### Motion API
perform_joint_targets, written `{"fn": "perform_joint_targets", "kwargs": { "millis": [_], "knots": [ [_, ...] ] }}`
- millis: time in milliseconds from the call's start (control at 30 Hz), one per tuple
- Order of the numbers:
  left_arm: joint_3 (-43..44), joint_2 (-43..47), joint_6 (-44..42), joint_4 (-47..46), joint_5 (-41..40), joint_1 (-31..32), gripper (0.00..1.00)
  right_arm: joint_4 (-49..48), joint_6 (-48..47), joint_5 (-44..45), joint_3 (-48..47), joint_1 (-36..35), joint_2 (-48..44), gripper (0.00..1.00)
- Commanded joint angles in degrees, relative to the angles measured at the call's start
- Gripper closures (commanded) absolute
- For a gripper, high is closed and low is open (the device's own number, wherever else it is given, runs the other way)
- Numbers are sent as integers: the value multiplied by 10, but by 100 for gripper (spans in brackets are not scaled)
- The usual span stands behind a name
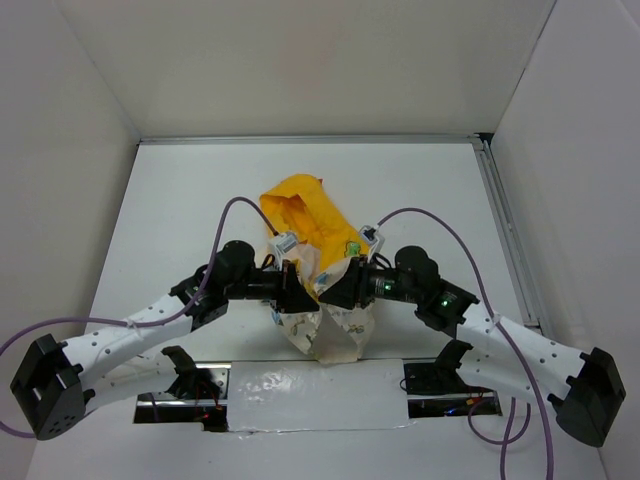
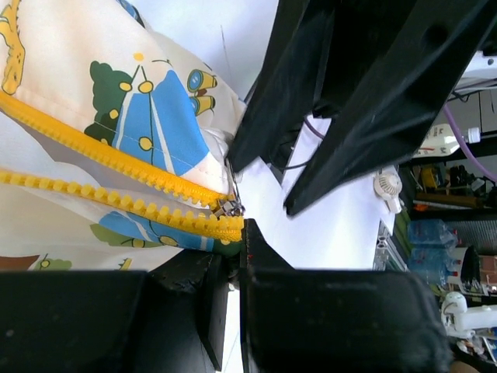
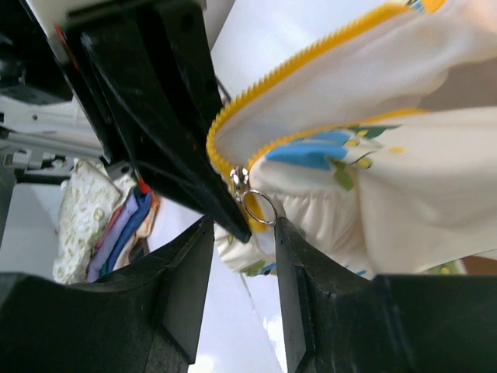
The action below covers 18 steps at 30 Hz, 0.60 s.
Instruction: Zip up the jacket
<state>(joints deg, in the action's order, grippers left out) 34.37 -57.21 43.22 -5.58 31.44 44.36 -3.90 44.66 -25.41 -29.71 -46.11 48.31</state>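
Note:
The jacket (image 1: 332, 330) lies at mid-table, yellow hood (image 1: 300, 212) at the far end, cream printed body toward me. My two grippers meet over its front. My left gripper (image 2: 235, 250) is shut on the jacket's bottom edge, right at the end of the yellow zipper teeth (image 2: 116, 159). The metal slider (image 2: 227, 207) sits just above its fingertips. My right gripper (image 3: 242, 229) is open. The slider's ring pull (image 3: 258, 207) hangs at its fingertips, close to the right finger and not held. The left gripper's black fingers (image 3: 155, 101) cross the right wrist view.
White walls enclose the table on three sides. A metal rail (image 1: 505, 230) runs along the right edge. A shiny strip (image 1: 315, 395) lies between the arm bases. Purple cables (image 1: 235, 210) arch over both arms. Folded cloths (image 3: 101, 225) show off-table.

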Motion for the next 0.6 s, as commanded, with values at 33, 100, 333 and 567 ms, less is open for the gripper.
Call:
{"fn": "perform_joint_targets", "kwargs": {
  "millis": [33, 100, 333, 567],
  "knots": [
    [-4, 20, -18, -15, 26, 4, 100, -6, -12, 20, -24, 15, -10, 54],
    [-4, 22, -21, -16, 29, 4, 100, -12, -15, 18, -24, 19, -5, 54],
    [-6, 18, -19, -29, 36, 4, 100, -37, -19, -24, -39, 21, 56, 53],
    [-1, 16, -22, -27, 18, 4, 100, -79, -3, -76, -11, 19, 53, 55]
  ]
}}
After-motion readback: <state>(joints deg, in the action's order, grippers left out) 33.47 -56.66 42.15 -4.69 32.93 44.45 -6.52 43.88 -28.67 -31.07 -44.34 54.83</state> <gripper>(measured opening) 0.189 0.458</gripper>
